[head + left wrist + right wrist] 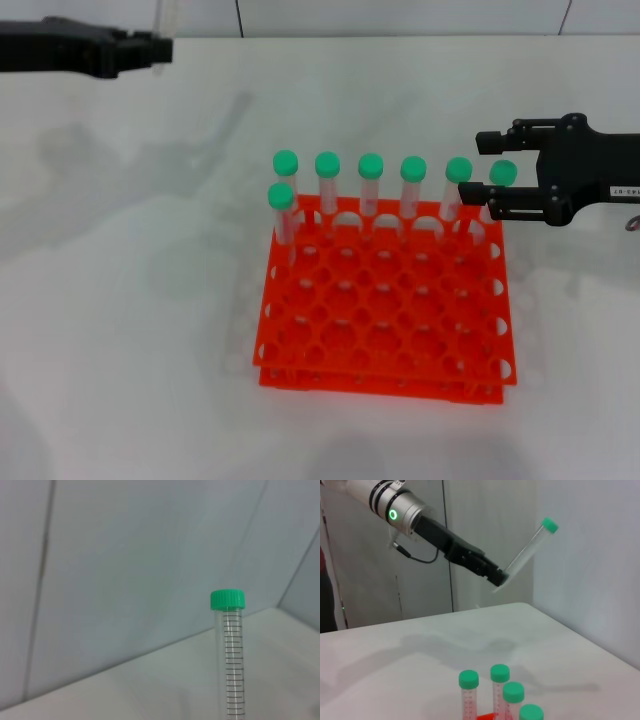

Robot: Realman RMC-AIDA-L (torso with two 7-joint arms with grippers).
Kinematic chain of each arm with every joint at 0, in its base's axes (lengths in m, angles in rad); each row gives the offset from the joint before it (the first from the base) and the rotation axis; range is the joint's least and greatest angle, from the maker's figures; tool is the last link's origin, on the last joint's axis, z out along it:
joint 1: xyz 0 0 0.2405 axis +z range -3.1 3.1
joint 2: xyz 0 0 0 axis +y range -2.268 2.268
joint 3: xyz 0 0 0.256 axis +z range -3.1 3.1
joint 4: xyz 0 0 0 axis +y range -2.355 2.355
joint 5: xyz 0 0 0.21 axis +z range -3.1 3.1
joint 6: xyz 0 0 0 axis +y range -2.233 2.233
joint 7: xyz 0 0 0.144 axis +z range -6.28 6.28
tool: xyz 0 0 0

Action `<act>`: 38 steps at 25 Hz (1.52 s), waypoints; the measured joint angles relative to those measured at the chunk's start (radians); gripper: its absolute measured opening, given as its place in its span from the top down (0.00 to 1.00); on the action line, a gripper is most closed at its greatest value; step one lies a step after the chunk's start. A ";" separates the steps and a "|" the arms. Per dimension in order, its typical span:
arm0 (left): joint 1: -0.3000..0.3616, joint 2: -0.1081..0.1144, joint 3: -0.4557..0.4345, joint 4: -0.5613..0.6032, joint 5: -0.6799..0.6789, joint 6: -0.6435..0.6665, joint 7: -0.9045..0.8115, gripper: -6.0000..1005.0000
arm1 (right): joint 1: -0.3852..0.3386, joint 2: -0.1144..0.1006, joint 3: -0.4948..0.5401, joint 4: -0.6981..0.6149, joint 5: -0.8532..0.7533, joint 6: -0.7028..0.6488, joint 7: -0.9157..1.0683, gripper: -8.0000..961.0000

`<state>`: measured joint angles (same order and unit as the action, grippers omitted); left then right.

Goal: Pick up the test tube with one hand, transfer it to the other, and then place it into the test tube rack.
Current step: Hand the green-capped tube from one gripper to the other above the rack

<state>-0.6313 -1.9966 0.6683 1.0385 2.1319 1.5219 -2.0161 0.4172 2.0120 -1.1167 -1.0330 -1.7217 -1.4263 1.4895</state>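
White desk (120, 330) and pale wall panels fill your view, so start at the far left: your left tool (150, 48) sits high at the back corner of the desk, well apart from everything else. It is pinching the test tube (527, 554) near its lower end. In the right wrist view you can see the tube tilted, green cap uppermost and leaning away from the tool's arm with its green ring light. The left wrist view shows you the cap and the printed graduation marks against the wall.

Moving toward the middle, the test tube rack (385, 320) stands on the desk, bright orange-red, two tiers. Seven capped tubes (371, 185) stand upright in it: six along the back row and one just in front at the left end.

On the right, your right tool (482, 165), the one with the small white label, hovers level just beside the rack's back right corner. Its fingers are spread, one above the other. The rightmost green cap (503, 173) shows between them; you cannot tell whether they touch it
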 joint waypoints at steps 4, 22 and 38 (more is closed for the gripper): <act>-0.029 -0.002 0.003 -0.047 -0.046 -0.007 0.013 0.81 | 0.000 0.000 0.000 -0.001 0.008 0.000 -0.001 0.34; -0.051 -0.065 0.188 -0.128 -0.185 -0.009 0.076 0.81 | 0.003 -0.001 0.028 -0.003 0.025 -0.001 -0.003 0.34; -0.053 -0.079 0.229 -0.267 -0.307 -0.006 0.293 0.81 | -0.037 -0.002 0.043 -0.082 0.034 -0.008 0.001 0.34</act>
<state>-0.6845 -2.0758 0.8969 0.7715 1.8253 1.5158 -1.7229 0.3800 2.0099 -1.0735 -1.1150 -1.6878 -1.4338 1.4905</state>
